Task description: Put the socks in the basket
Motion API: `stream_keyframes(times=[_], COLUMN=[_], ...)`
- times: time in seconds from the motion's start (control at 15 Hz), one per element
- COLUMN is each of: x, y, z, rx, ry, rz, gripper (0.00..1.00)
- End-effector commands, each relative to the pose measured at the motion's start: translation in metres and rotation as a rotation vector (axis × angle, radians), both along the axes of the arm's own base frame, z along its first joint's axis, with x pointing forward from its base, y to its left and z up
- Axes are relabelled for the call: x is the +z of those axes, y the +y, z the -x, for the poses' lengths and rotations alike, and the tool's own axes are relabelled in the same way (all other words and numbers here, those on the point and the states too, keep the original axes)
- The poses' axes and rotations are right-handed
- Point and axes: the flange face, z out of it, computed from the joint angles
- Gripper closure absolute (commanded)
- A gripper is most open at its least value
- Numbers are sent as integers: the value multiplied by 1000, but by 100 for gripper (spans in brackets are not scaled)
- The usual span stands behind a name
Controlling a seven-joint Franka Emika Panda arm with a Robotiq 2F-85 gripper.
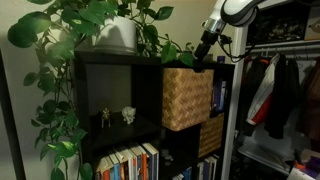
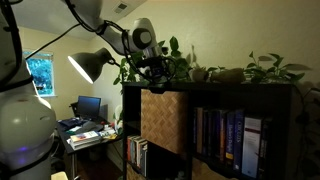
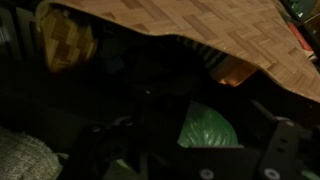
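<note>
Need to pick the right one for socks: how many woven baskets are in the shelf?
2. The large tan wicker basket sits in an upper cubby; a darker woven basket sits one level lower, in an exterior view. Others may be hidden in unseen cubbies.

Dim room, bright lamp [image 2: 88, 65], murky wrist view

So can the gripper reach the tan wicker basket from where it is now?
Not directly. The gripper hangs just above the basket at the shelf's front edge, with the top board between them; plant leaves only crowd its side.
</note>
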Motion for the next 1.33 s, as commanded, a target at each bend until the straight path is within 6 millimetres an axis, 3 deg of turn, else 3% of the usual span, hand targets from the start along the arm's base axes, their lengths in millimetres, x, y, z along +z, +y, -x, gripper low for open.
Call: stream_keyframes(times=[0.0,0.33,0.8,1.0,1.27], x=[12,35,68,69,53], y=[-6,-19,-62,-72,-84], z=[6,6,-11,-20,-45], rx=[-25,-78,-163,-150,-95], ry=[-2,-56,-201,-241,-269], rz=[-3,5,49,94,161], gripper=[0,0,0,0,0])
